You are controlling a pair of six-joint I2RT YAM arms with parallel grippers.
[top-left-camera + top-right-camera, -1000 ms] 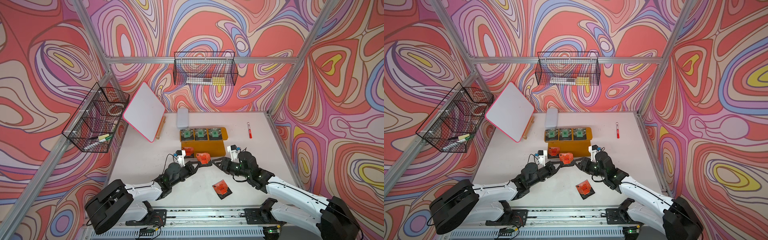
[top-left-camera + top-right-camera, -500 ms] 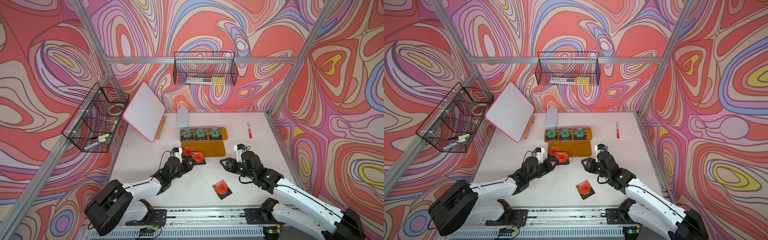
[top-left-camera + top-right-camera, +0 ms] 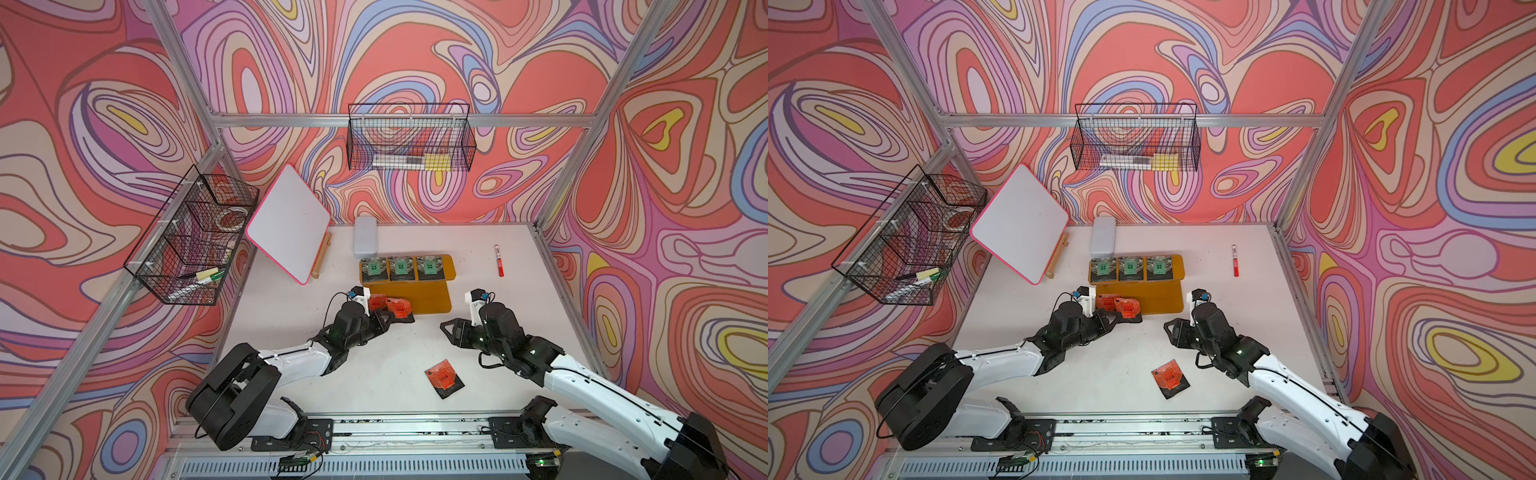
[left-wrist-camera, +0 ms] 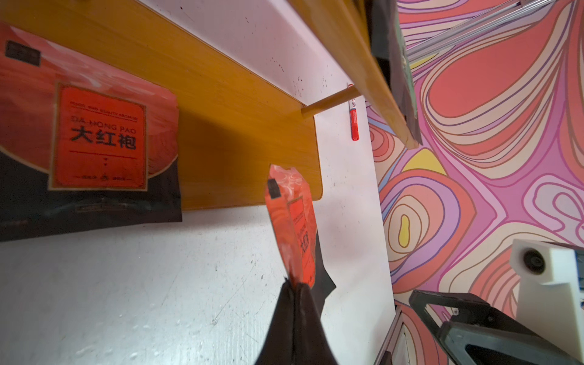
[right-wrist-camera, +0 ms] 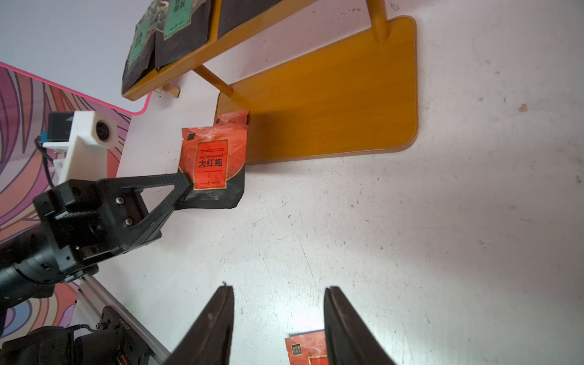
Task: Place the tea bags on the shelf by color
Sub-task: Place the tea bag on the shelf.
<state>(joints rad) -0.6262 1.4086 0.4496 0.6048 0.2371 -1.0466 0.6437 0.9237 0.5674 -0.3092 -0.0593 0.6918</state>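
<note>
My left gripper [image 3: 388,318] [image 4: 295,286] is shut on the dark edge of an orange-red tea bag [image 3: 400,309] [image 4: 295,227] [image 5: 211,161], held at the front left corner of the shelf's lower board [image 3: 428,297] [image 3: 1160,297]. A second orange-red tea bag [image 3: 377,301] [image 4: 98,139] lies on that corner and overhangs its edge. Another orange-red one [image 3: 444,378] [image 5: 308,349] lies on the table in front of my right gripper [image 3: 451,330] [image 5: 278,290], which is open and holds nothing. Three green tea bags [image 3: 401,267] fill the upper board.
A red marker [image 3: 500,266] lies on the table at the back right. A grey box [image 3: 365,237] and a tilted whiteboard [image 3: 286,222] stand behind and left of the shelf. Black wire baskets [image 3: 409,143] hang on the walls.
My right gripper has drawn back to the right, away from the held tea bag. My left gripper has carried that tea bag a little left and toward the shelf's lower board.
</note>
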